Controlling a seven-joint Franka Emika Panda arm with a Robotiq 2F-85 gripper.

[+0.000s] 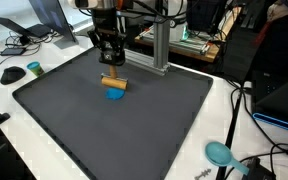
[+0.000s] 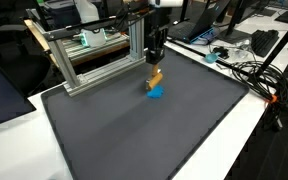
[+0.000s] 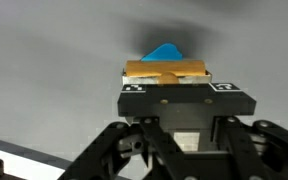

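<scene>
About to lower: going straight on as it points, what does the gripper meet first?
The gripper, shut on a tan piece, points down at the blue piece just beneath; that likely comes first. Whether they already touch is unclear.

Robotics lab; aluminium frame (image 2: 94, 60), laptop (image 1: 46, 14), tangled cables (image 2: 246, 72) on white benches (image 1: 54, 56)

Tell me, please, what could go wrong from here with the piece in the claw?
The claw is shut on the wooden piece over the blue piece. Released off-centre, the wooden piece could tip off onto the dark mat. Pressed lower, it might shove the blue piece sideways.
</scene>
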